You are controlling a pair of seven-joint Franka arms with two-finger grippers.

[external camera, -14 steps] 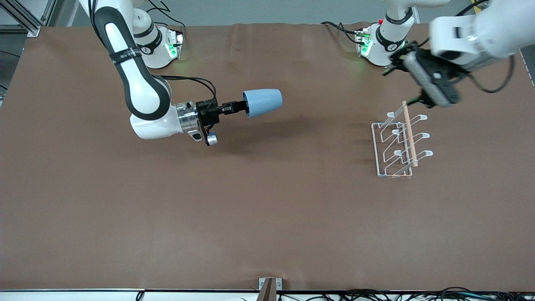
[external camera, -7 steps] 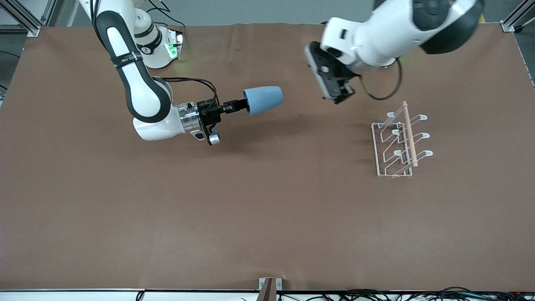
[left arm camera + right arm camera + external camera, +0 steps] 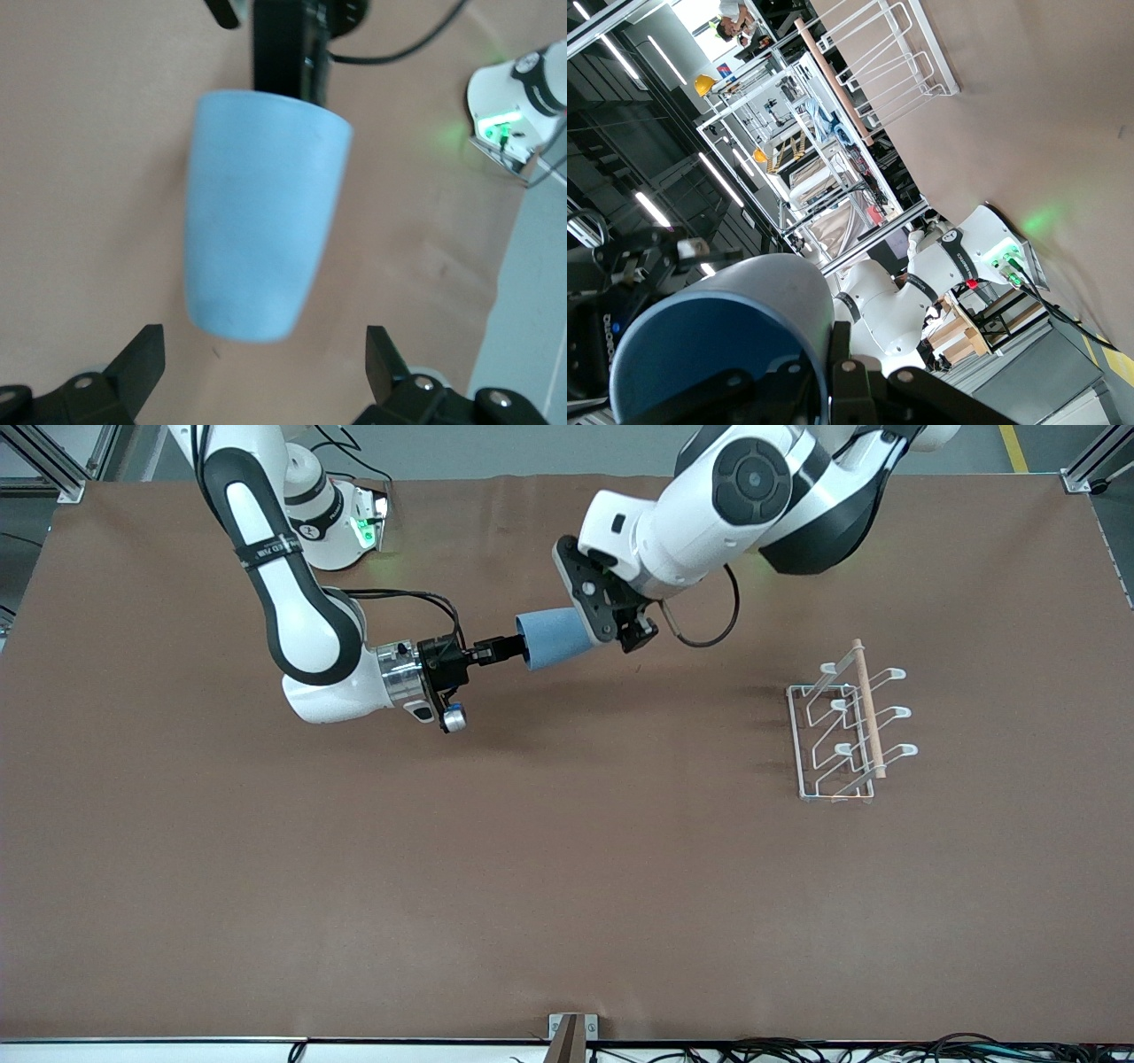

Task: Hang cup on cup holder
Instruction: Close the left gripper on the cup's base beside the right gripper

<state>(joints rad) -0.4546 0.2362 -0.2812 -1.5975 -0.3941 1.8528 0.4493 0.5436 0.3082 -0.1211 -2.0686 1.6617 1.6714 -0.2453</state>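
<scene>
The light-blue cup (image 3: 551,638) is held on its side above the table by my right gripper (image 3: 507,648), which is shut on its rim, one finger inside and one outside (image 3: 829,359). My left gripper (image 3: 622,632) is open at the cup's closed end. In the left wrist view the cup (image 3: 261,221) points toward the camera, with the open left gripper (image 3: 263,347) around its end and neither finger touching it. The white wire cup holder (image 3: 843,733) with its wooden rod (image 3: 868,708) stands on the table toward the left arm's end, apart from both grippers. It also shows in the right wrist view (image 3: 899,53).
A brown mat (image 3: 567,886) covers the table. The right arm's base (image 3: 332,518) with a green light stands at the table's edge by the robots. A small bracket (image 3: 571,1032) and cables lie at the edge nearest the front camera.
My left arm has swung from above the cup holder across to the cup, and its open gripper is now at the cup's closed end. My right arm with the cup has barely moved.
</scene>
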